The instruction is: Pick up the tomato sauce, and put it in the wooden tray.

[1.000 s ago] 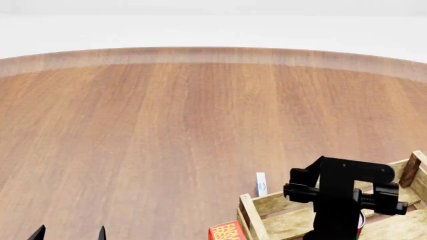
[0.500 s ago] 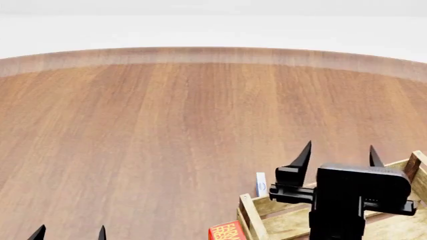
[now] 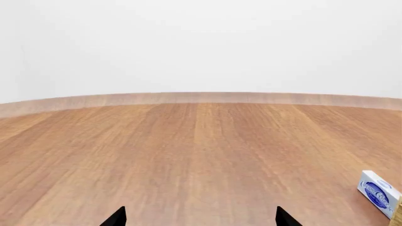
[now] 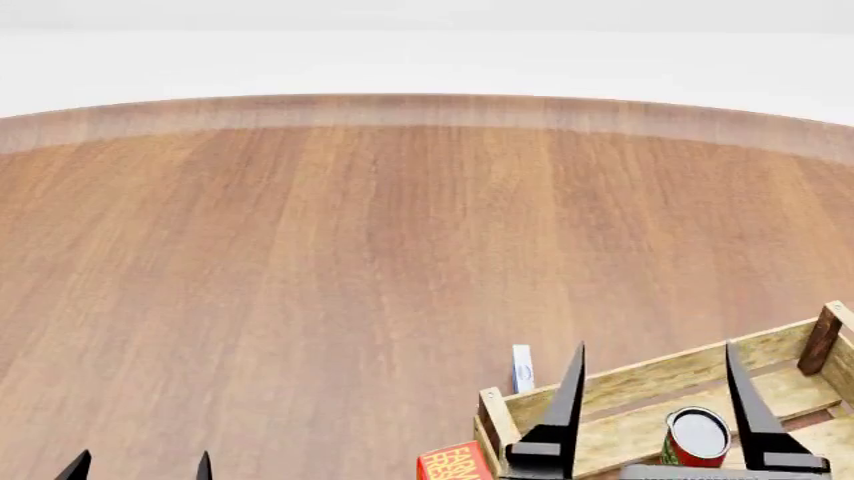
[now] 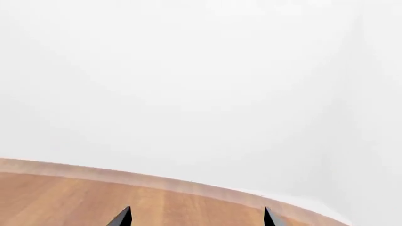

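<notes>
Since a second ago the right arm has pulled back toward the near edge, uncovering the tomato sauce [image 4: 695,437], which stands upright on the slats inside the wooden tray [image 4: 627,385], silver top showing, free of any grip. Head view: right gripper [image 4: 658,405] at near right above the tray, jaws spread wide, empty, the can showing between the two prongs; left gripper [image 4: 140,466] only as two tips at near left, apart, nothing between them. A white-and-blue box [image 4: 523,369] stands just beyond the tray's far-left corner; a red box [image 4: 455,464] sits against its near-left corner; all on the wooden table [image 4: 334,250]. Left wrist view: left gripper [image 3: 199,217] tips apart over bare table, white-and-blue box [image 3: 378,192] at right. Right wrist view: right gripper [image 5: 196,217] tips apart, table edge and white wall only.
</notes>
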`<state>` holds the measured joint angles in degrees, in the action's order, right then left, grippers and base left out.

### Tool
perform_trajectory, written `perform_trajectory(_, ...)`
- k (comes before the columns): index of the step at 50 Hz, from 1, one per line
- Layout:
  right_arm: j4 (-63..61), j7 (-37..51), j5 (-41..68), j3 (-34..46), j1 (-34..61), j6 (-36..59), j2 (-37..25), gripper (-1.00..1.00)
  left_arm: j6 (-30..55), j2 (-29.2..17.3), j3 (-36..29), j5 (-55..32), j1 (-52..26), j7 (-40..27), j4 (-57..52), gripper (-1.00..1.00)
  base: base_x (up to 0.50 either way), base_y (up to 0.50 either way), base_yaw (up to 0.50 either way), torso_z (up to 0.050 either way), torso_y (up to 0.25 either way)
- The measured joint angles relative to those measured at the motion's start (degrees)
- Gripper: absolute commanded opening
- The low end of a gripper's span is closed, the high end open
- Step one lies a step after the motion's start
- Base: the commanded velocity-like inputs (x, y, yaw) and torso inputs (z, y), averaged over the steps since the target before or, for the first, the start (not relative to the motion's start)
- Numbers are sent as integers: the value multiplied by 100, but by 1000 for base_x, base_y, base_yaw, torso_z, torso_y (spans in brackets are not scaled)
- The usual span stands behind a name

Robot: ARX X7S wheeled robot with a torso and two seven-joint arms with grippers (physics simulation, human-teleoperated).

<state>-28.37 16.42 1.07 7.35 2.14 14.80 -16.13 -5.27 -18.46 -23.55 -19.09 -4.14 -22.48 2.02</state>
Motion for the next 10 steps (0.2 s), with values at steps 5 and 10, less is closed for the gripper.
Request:
perform_trajectory(5, -371, 7, -27, 15, -365, -167, -91, 100, -3, -5, -5, -3, 2, -6, -5, 100, 0, 0, 0, 0, 0)
perform_trajectory(10, -693, 12, -73, 47, -734, -389, -181, 100, -6, -9, -11, -6, 1, -10, -3, 100, 0, 0, 0, 0, 0)
